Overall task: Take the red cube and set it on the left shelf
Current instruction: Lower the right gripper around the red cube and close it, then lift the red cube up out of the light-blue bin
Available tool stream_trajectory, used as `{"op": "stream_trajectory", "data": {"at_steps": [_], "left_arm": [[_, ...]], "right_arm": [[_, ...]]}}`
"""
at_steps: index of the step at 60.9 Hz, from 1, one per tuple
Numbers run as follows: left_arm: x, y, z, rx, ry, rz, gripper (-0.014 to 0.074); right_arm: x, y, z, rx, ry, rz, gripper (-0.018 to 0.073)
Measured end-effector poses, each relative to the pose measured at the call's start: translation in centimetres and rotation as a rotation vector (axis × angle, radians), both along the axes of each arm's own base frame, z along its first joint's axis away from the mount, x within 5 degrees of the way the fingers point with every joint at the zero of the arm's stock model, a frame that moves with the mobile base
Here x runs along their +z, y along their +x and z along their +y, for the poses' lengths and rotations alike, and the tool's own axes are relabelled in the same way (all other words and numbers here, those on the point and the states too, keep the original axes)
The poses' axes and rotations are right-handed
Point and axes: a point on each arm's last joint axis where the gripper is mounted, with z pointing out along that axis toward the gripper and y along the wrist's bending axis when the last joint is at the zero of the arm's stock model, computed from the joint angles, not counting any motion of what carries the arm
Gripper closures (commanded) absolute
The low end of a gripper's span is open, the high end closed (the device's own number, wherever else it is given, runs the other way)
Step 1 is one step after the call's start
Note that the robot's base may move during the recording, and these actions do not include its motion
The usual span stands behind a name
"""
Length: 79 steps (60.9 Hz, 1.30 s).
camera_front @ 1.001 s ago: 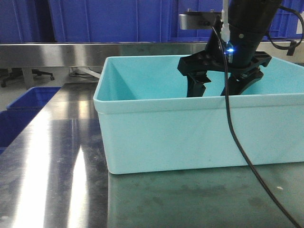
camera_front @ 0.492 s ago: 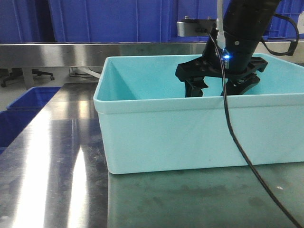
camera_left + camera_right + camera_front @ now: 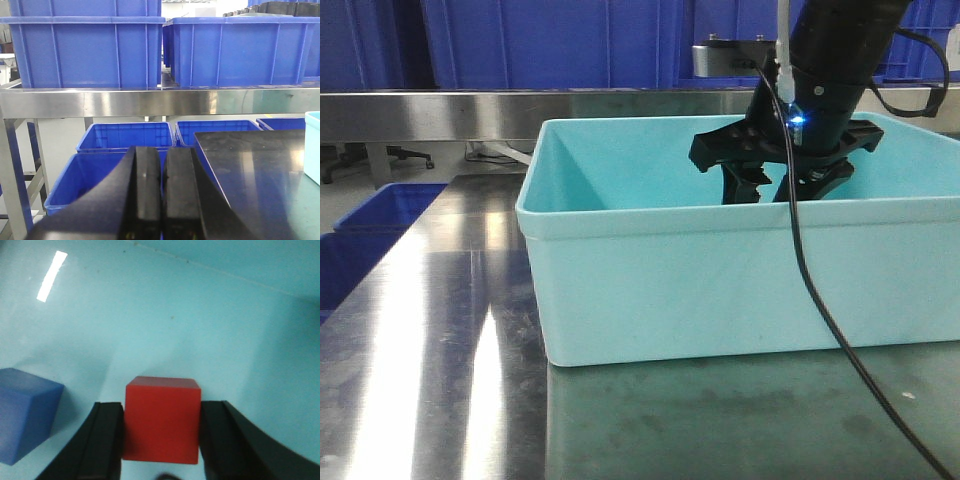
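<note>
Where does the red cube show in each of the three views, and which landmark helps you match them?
Exterior front-facing: not visible; the turquoise tub wall blocks its inside.
Left wrist: not in it.
Right wrist: low centre, red cube between the right claw fingers.
Shared landmark: the turquoise tub, in all three views.
</note>
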Motion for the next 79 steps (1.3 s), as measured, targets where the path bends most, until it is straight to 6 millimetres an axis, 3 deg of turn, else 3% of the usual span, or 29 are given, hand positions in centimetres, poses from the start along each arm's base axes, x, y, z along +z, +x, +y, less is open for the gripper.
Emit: {"op": "stream_trajectory", "data": {"at_steps": [6,19,37,44,50,58,79], "left_arm": [[0.0,0.0,0.0,0.000,0.000,0.000,0.0495],[0.0,0.0,0.0,0.000,0.000,0.000,0.0495],[0.0,0.0,0.0,0.000,0.000,0.000,0.0495],[0.0,0.0,0.0,0.000,0.000,0.000,0.0495],[0.0,0.0,0.0,0.000,0.000,0.000,0.0495],[0.0,0.0,0.0,0.000,0.000,0.000,0.0495],[0.0,0.0,0.0,0.000,0.000,0.000,0.0495]], "right_arm": [[0.2,0.1,0.0,0.000,0.003,-0.006,0.0517],[3.0,0.3,-0.1,0.015,-0.003,-0.100,0.0503],[13.2,-2.7,-2.2,-0.008,0.112,-0.444,0.0503],[17.2,-5.3,-4.2,-0.040,0.162,-0.605,0.0503],[19.1,-7.9,-6.1,-0.074,0.189,-0.710,0.0503],[19.8,-11.6,-8.4,-0.117,0.199,-0.796,0.0503],[16.6,-21.4,-11.3,-0.128,0.220,-0.875,0.0503]]}}
